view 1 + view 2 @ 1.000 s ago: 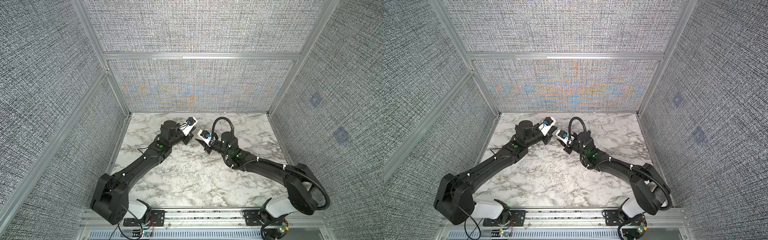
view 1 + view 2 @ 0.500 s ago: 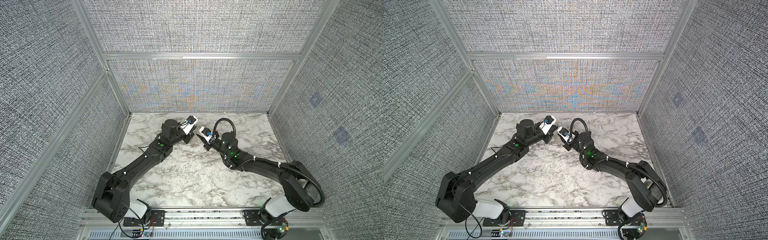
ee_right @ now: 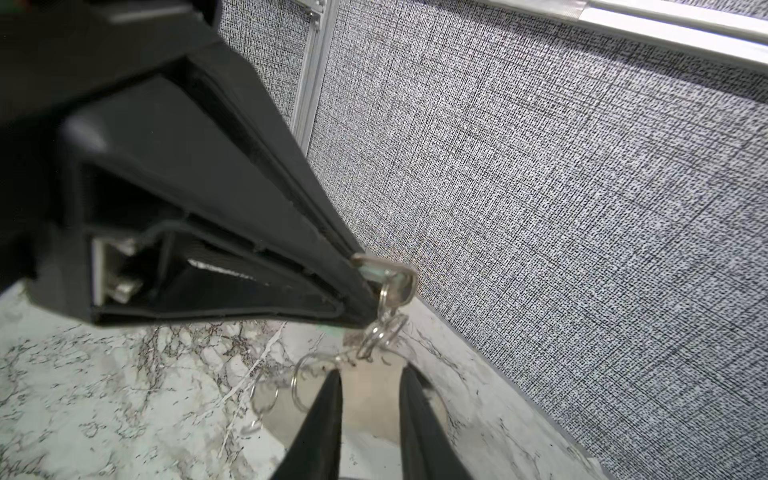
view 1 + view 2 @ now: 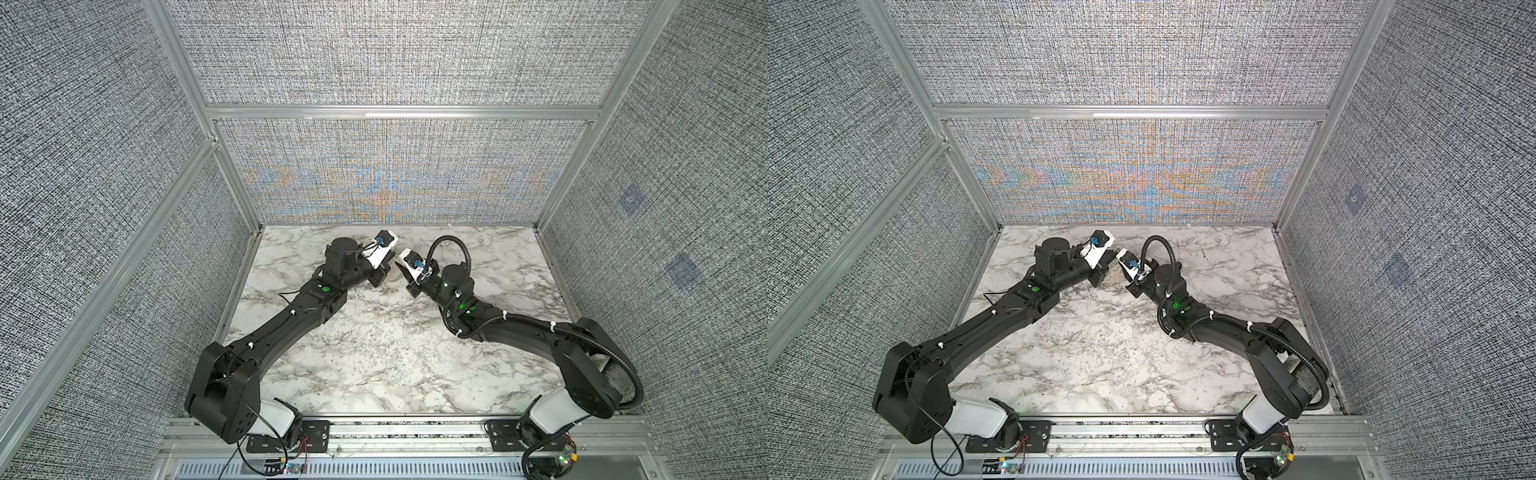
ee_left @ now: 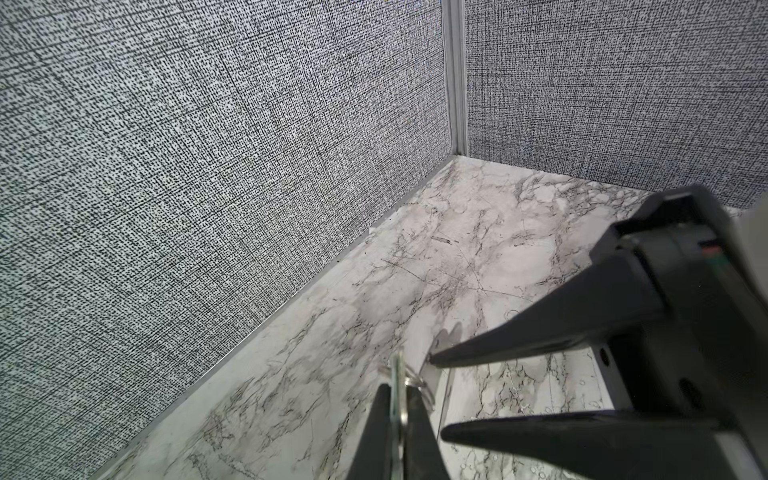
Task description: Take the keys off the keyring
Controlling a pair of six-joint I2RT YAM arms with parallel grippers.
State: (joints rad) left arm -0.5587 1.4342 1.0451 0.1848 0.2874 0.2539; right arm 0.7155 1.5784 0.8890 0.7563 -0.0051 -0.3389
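You've got grey fabric walls [image 4: 395, 62] boxing in a marble tabletop [image 4: 374, 353]. Both arms reach twd the back-centre of it, wrists almost meeting. L arm [image 4: 291, 328] comes in from the left, R arm [image 4: 519, 332] from the right. Your L gripper [image 3: 368, 291] is clamped right down on a flat silver key [image 3: 395, 276], held off the table near the back wall, w/ part of the key poking out past the tips. Your R gripper [image 3: 370, 374] sits just beside it, aimed at it, jaws a modest way apart w/ nothing visibly pinched btwn them. A chain of small silver split rings [image 3: 384, 330] hangs from the key, dropping just ahead of R's tips. The lowest ring hangs clear of the marble. A sliver of pale green shows under the L finger, too little to ID.
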